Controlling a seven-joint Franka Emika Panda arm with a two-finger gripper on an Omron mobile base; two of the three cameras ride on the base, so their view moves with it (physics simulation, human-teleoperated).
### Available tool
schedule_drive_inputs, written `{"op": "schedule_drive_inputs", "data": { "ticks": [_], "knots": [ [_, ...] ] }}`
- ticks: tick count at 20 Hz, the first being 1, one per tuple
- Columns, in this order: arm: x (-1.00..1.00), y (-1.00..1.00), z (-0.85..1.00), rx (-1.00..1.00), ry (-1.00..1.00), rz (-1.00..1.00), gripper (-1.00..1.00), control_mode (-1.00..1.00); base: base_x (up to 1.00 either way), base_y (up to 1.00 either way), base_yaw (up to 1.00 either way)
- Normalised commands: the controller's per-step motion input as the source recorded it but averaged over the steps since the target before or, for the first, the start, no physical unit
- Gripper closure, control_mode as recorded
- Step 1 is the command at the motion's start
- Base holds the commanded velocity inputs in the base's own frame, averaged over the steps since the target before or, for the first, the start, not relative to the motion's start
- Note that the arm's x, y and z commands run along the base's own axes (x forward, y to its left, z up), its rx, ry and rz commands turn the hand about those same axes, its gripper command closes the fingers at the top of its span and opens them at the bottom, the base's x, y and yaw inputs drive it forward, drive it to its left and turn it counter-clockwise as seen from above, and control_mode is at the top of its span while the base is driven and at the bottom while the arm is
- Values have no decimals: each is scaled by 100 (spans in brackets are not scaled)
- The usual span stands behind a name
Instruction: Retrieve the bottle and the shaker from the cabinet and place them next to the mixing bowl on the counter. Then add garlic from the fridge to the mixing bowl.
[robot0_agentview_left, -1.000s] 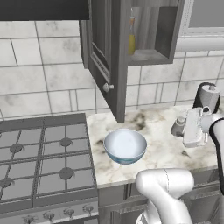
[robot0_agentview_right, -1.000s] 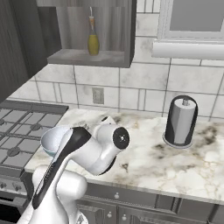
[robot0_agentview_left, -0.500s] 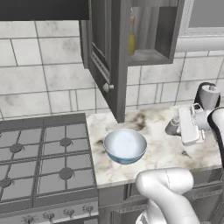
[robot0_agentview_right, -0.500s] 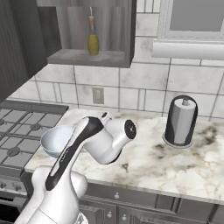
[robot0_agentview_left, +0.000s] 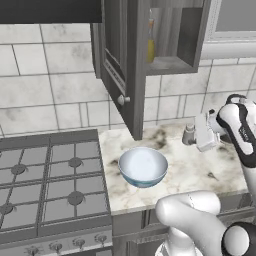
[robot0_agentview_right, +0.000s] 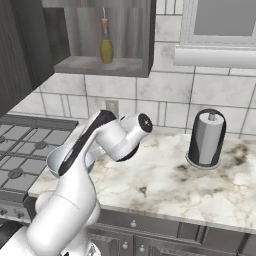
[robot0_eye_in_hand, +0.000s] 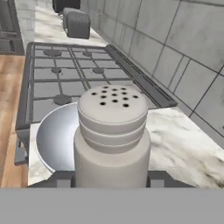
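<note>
The shaker (robot0_eye_in_hand: 112, 135) stands up close between the fingertips in the hand view, apparently clamped in the gripper (robot0_agentview_left: 200, 136), with the mixing bowl (robot0_eye_in_hand: 57, 142) just behind it. The left base view shows it over the counter (robot0_agentview_left: 200, 170), right of the bowl. The bottle (robot0_agentview_right: 106, 45) stands on the cabinet (robot0_agentview_right: 100, 66) shelf.

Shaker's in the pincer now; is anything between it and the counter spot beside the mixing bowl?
Nothing visible. The shaker, held in the pincer, sits over bare marble counter to the right of the mixing bowl. The paper towel holder stands farther off.
</note>
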Motion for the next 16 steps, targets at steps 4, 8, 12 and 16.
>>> {"op": "schedule_drive_inputs", "data": {
  "ticks": [4, 8, 12, 16],
  "knots": [
    [38, 0, -19, 0, 7, -17, 100, -100, 0, 0, 0],
    [43, 0, -41, 0, 9, -16, 100, -100, 0, 0, 0],
    [44, 0, -73, 0, 9, -13, 100, -100, 0, 0, 0],
    [43, 0, -82, 0, 8, -10, 100, -100, 0, 0, 0]
  ]
}}
